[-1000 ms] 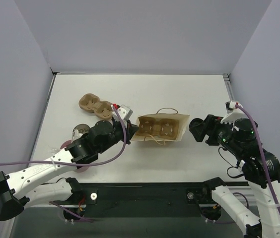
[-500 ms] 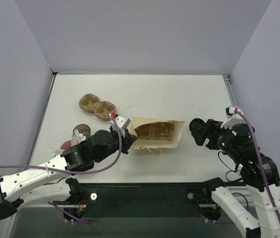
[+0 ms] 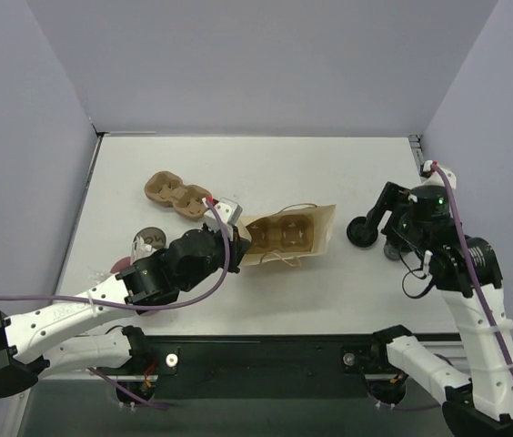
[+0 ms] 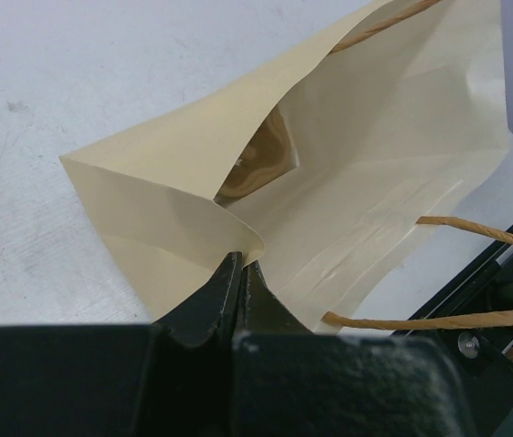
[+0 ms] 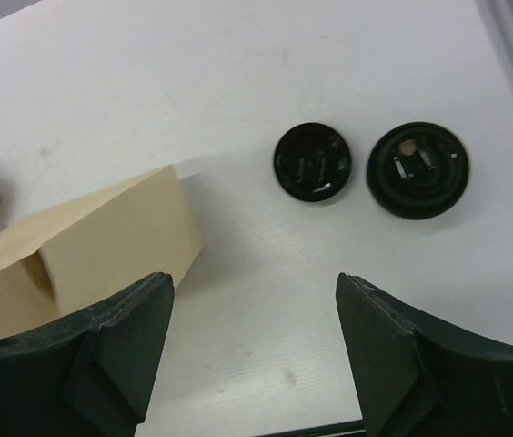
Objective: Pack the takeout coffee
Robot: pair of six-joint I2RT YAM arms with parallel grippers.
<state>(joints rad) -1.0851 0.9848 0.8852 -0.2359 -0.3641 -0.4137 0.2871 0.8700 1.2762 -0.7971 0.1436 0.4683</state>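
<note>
Top external view, stock on the white tabletop:

1. Paper bag: one, tan, twine handles, mouth open. Contents: one pulp tray, brown, two wells, seen through the mouth.
2. Second pulp tray: one, brown, two wells, loose on the tabletop, apart from the bag.
3. Coffee cups: two, black, round dark lids. In the right wrist view the coffee cup and the second coffee cup stand upright side by side, near each other but not touching, on the tabletop outside the bag. Raised marks on the lids are too small to read.
4. Pink cup: one, largely hidden by the left arm; contents cannot be told.
5. Left pincer: fingers together, clamped on the rim of the paper bag.
6. Right pincer: fingers wide apart, gripping nothing, over bare tabletop just short of the cups.
</note>
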